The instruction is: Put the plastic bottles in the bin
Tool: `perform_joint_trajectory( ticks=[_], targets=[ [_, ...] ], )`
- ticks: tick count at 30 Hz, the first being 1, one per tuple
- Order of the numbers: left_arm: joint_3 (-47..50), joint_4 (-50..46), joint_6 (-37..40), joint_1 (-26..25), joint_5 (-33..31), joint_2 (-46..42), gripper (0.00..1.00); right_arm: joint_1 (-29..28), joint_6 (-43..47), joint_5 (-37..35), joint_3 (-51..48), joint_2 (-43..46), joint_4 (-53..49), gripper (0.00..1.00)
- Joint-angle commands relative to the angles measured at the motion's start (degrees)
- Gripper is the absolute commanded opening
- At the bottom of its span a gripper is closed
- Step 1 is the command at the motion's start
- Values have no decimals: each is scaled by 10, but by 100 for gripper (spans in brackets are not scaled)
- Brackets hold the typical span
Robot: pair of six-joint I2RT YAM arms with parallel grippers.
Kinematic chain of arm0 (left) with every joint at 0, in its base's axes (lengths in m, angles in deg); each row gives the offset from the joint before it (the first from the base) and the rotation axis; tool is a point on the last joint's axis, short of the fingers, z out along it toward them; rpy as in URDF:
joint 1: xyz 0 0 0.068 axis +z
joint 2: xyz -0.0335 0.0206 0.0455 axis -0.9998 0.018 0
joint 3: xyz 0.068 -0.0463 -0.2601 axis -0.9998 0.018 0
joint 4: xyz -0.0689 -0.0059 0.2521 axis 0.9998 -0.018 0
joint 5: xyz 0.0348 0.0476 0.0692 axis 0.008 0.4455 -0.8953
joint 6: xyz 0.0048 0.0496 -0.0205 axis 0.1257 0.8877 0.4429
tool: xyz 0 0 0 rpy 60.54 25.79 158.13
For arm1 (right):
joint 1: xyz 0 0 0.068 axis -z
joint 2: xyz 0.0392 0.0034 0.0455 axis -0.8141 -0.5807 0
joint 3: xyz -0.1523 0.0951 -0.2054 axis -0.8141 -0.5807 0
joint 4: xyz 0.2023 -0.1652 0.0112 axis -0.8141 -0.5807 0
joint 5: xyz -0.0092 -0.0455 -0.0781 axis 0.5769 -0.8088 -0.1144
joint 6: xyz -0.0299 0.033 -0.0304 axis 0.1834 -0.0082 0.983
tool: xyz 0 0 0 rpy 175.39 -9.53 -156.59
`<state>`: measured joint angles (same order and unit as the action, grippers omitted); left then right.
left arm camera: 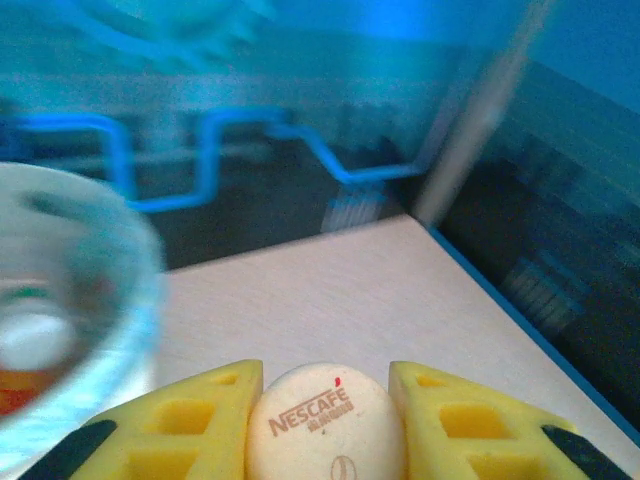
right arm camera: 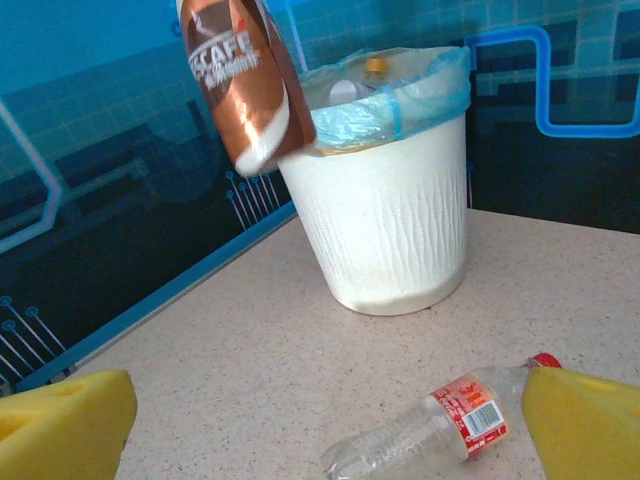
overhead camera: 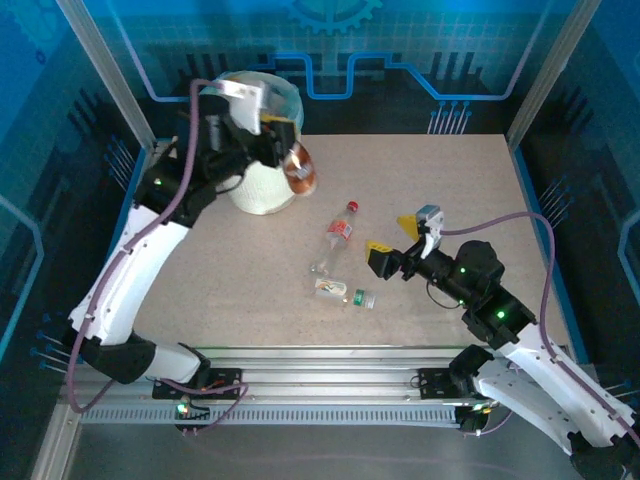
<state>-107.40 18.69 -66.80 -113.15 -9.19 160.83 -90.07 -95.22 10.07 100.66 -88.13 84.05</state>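
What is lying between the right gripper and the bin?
A red-capped clear bottle lies on the table between the right gripper and the bin, plain in the top and right wrist views.

Left arm (overhead camera: 130,270) is leaning forward toward the far left, elbow raised, wrist held so the left gripper (overhead camera: 288,150) is pointing nearly level. Its yellow fingers (left arm camera: 190,425) are clamping a brown-labelled bottle (overhead camera: 300,172) near the cap end, one finger on each side. Right arm (overhead camera: 500,315) is sitting low, forearm angling inward and to the left. Right gripper (overhead camera: 393,235) is standing wide open and gripping nothing, its yellow fingers (right arm camera: 70,425) well apart.
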Motion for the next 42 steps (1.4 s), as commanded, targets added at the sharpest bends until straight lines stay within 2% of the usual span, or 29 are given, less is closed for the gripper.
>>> perform_joint_trajectory(
  ticks=[1,3,6,13,20,23,24,25,26,28,29,34,42],
  targets=[
    [-49,22,30,51,-86,5,0,-8,-14,-14,18,-4,-3,100],
    [-73,28,54,80,-116,31,0,-8,-20,-11,18,-11,1,100],
    [-130,8,53,124,-118,86,0,-8,-26,-6,23,-23,2,100],
    [-313,-110,37,161,-118,241,0,-8,-21,-27,39,-23,-37,100],
    [-345,-142,-15,201,-82,294,0,-8,-22,-57,41,-13,-56,100],
    [-346,-157,-43,224,-42,311,0,-8,-21,-58,40,-11,-57,100],
    [-346,-162,-54,231,-27,316,2,-8,-22,-57,40,-12,-58,100],
    [-346,-165,-62,238,-16,321,11,-8,-23,-56,40,-13,-57,100],
    [-346,-167,-68,241,-8,326,20,-8,-23,-55,40,-13,-56,100],
    [-350,-173,-76,245,13,334,47,-8,-26,-53,39,-16,-56,100],
    [-353,-176,-78,246,16,337,50,-8,-26,-52,40,-16,-55,100],
    [-354,-176,-81,246,29,339,56,-8,-28,-51,41,-19,-58,100],
    [-341,-185,-82,245,50,344,55,-7,-35,-50,37,-25,-55,100]
  ],
)
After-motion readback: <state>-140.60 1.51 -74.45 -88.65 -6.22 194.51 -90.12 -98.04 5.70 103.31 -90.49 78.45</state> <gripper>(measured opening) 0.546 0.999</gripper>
